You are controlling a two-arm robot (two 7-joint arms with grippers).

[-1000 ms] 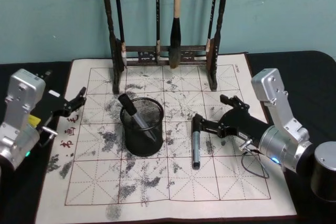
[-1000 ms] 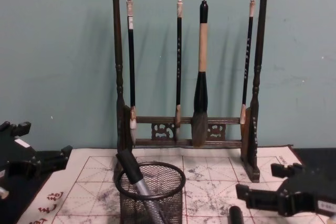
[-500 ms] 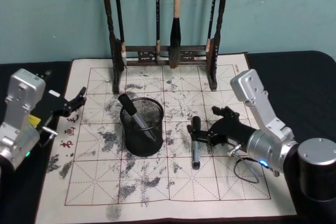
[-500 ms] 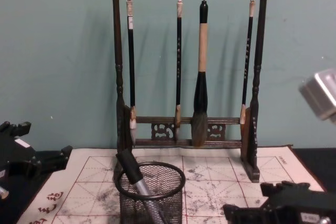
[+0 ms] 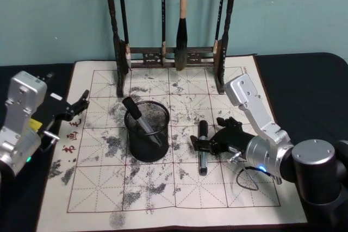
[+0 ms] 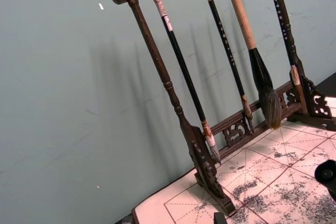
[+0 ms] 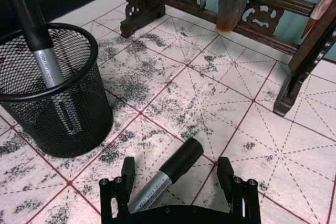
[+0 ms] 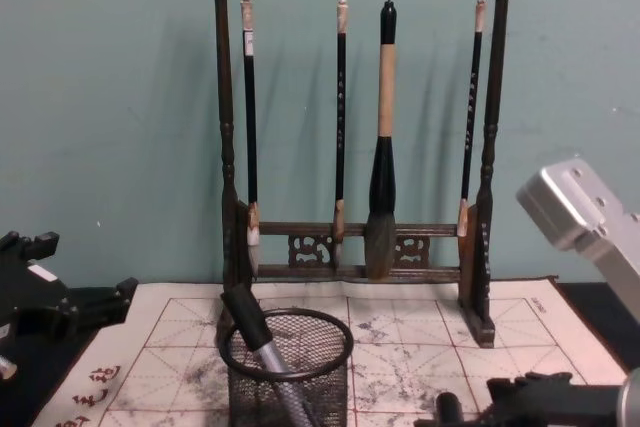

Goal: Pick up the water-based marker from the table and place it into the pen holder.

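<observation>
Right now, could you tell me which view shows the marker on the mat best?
The right wrist view: the marker lies close between the fingers of the open right gripper, cap and barrel plain. The head view shows its length beside the holder, partly under the gripper. The chest view catches its cap tip.

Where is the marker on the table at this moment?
In the head view, the marker lies on the paper mat, just right of the pen holder, between the open fingers of the right hand. The left hand is at the mat's left edge.
</observation>
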